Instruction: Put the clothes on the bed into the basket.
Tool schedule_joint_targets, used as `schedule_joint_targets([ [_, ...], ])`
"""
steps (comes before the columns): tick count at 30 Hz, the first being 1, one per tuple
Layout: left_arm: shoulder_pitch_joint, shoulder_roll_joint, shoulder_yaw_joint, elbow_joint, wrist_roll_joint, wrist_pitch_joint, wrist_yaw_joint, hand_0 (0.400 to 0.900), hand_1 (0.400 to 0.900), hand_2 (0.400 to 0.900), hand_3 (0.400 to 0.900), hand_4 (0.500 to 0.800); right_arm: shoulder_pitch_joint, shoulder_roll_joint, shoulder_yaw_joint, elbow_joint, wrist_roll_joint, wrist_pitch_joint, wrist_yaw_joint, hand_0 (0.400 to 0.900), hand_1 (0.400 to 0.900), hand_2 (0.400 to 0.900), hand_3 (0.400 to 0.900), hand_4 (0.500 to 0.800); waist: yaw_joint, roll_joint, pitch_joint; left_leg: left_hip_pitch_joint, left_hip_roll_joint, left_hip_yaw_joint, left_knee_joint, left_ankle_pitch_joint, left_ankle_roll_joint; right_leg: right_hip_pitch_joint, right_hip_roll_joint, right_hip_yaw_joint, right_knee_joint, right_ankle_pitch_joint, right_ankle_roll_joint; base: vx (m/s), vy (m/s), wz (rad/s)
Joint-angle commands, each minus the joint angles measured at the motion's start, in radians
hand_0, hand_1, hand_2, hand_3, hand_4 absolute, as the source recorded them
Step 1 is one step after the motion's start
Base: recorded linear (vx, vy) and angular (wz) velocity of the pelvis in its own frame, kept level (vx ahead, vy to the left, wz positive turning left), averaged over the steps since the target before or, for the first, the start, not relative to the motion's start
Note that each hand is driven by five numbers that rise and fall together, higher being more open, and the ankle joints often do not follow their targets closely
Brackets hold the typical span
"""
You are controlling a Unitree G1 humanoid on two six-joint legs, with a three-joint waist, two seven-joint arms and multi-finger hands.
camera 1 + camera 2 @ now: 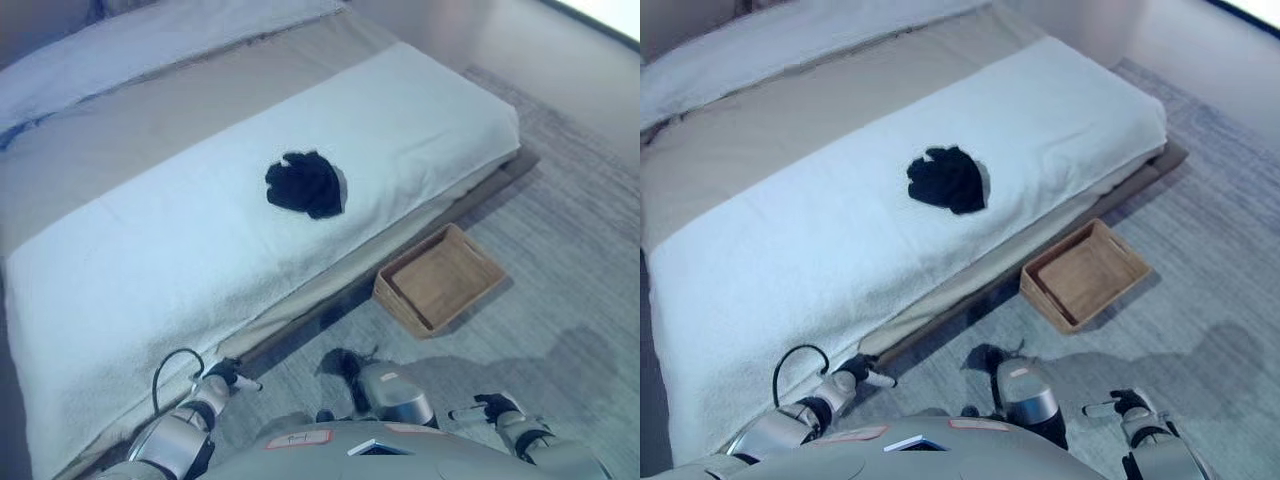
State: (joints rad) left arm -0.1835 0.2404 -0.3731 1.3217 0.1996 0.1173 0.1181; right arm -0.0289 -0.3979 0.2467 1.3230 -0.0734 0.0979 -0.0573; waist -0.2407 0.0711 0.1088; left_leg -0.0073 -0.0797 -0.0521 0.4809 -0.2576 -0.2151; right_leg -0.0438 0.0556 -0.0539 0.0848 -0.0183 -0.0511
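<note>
1. A dark, crumpled piece of clothing (pixel 305 184) lies on the white blanket (pixel 200 260) that covers the near part of the bed (pixel 150 130). It sits roughly midway along the blanket, a little closer to the bed's near edge than to the beige sheet beyond.
2. Nothing touches the clothing; both robot hands are well apart from it.
3. A shallow wooden basket (pixel 440 280) stands on the grey carpet (pixel 560 260) just beside the bed's near edge, toward the bed's right-hand corner. Nothing can be seen inside it.
4. The left robot hand (pixel 226 377) hangs low by the bed's near edge, over the carpet. It holds nothing, and a white-tipped finger points out to the right; whether the other fingers are curled or relaxed cannot be told.
5. The right robot hand (pixel 1124 405) shows at the bottom right, over the carpet and well clear of the basket. It is empty too, with one white-tipped finger stretched to the left; the other fingers are open too.
6. A white pillow (pixel 120 50) lies along the bed's far edge.
</note>
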Motion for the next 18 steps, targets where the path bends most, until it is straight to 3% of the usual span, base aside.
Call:
schedule_joint_targets([
  [1, -0.075, 0.067, -0.014, -0.062, -0.015, 0.001, 0.055, 0.900, 0.900, 0.900, 0.900, 0.800, -0.197, -0.111, 0.087, -0.095, 0.029, -0.022, -0.045, 0.900, 0.900, 0.900, 0.900, 0.800, 0.065, -0.004, 0.044, 0.031, -0.021, 0.035, 0.207, 0.394, 0.067, -0.041, 0.015, 0.084, -0.034, 0.059, 0.042, 0.42, -0.247, -0.54],
  [4, -0.053, 0.077, -0.001, -0.082, -0.032, 0.002, 0.075, 0.900, 0.900, 0.900, 0.900, 0.800, -0.248, -0.128, 0.127, -0.208, 0.041, -0.036, -0.063, 0.900, 0.900, 0.900, 0.900, 0.800, 0.117, -0.047, 0.054, -0.094, 0.079, 0.084, 0.167, 0.318, 0.174, 0.020, -0.004, 0.119, -0.039, 0.035, 0.026, 0.30, -0.153, -0.34],
  [5, -0.083, 0.028, -0.066, -0.061, -0.029, 0.009, 0.090, 0.900, 0.900, 0.900, 0.900, 0.800, -0.505, 0.074, 0.275, -0.145, 0.032, -0.010, -0.117, 0.900, 0.900, 0.900, 0.900, 0.800, 0.186, -0.055, 0.044, -0.122, 0.076, 0.058, 0.105, 0.288, 0.205, 0.051, -0.015, 0.118, -0.050, 0.024, 0.025, 0.34, -0.076, -0.24],
  [7, -0.057, 0.057, -0.027, -0.059, -0.053, 0.013, 0.114, 0.900, 0.900, 0.900, 0.900, 0.800, -0.380, -0.095, 0.227, -0.239, -0.015, -0.035, -0.118, 0.900, 0.900, 0.900, 0.900, 0.800, 0.171, -0.069, 0.049, -0.105, 0.142, 0.047, -0.171, 0.322, 0.202, 0.074, -0.025, 0.138, -0.059, 0.000, 0.044, 0.35, 0.021, -0.40],
  [9, -0.029, 0.060, -0.013, -0.069, -0.050, 0.004, 0.135, 0.900, 0.900, 0.900, 0.900, 0.800, -0.409, -0.133, 0.237, -0.277, -0.073, -0.038, -0.138, 0.900, 0.900, 0.900, 0.900, 0.800, 0.175, -0.050, 0.043, -0.092, 0.179, 0.014, -0.439, 0.401, 0.169, 0.098, -0.027, 0.158, -0.071, -0.024, 0.054, 0.34, 0.148, -0.51],
  [11, -0.017, 0.056, -0.018, -0.065, -0.044, -0.003, 0.143, 0.900, 0.900, 0.900, 0.900, 0.800, -0.477, -0.173, 0.290, -0.280, -0.151, -0.045, -0.142, 0.900, 0.900, 0.900, 0.900, 0.800, 0.177, -0.027, 0.033, -0.095, 0.205, 0.038, -0.568, 0.440, 0.124, 0.125, -0.039, 0.165, -0.087, -0.038, 0.065, 0.35, 0.210, -0.50],
  [13, -0.015, 0.045, -0.025, -0.058, -0.033, -0.008, 0.155, 0.900, 0.900, 0.900, 0.900, 0.800, -0.562, -0.196, 0.360, -0.352, -0.223, -0.054, -0.130, 0.900, 0.900, 0.900, 0.900, 0.800, 0.193, -0.010, 0.033, -0.062, 0.202, 0.031, -0.567, 0.430, 0.116, 0.155, -0.049, 0.197, -0.107, -0.047, 0.076, 0.33, 0.222, -1.07],
  [14, -0.012, 0.040, -0.020, -0.054, -0.031, -0.009, 0.159, 0.900, 0.900, 0.900, 0.900, 0.800, -0.583, -0.202, 0.380, -0.380, -0.257, -0.058, -0.137, 0.900, 0.900, 0.900, 0.900, 0.800, 0.190, -0.003, 0.029, -0.066, 0.200, 0.052, -0.542, 0.415, 0.117, 0.160, -0.055, 0.210, -0.108, -0.051, 0.078, 0.31, 0.253, -1.21],
  [15, -0.014, 0.041, -0.020, -0.047, -0.028, -0.011, 0.164, 0.900, 0.900, 0.900, 0.900, 0.800, -0.599, -0.184, 0.395, -0.391, -0.271, -0.061, -0.142, 0.900, 0.900, 0.900, 0.900, 0.800, 0.202, -0.002, 0.027, -0.059, 0.188, 0.048, -0.528, 0.399, 0.119, 0.166, -0.070, 0.216, -0.116, -0.050, 0.088, 0.29, 0.259, -0.65],
  [18, -0.020, 0.032, -0.018, -0.031, -0.042, -0.005, 0.191, 0.900, 0.900, 0.900, 0.900, 0.800, -0.688, -0.096, 0.467, -0.379, -0.332, -0.052, -0.150, 0.900, 0.900, 0.900, 0.900, 0.800, 0.233, -0.007, 0.010, -0.031, 0.171, 0.113, -0.566, 0.375, 0.136, 0.160, -0.107, 0.207, -0.129, -0.042, 0.113, 0.28, 0.210, -1.00],
])
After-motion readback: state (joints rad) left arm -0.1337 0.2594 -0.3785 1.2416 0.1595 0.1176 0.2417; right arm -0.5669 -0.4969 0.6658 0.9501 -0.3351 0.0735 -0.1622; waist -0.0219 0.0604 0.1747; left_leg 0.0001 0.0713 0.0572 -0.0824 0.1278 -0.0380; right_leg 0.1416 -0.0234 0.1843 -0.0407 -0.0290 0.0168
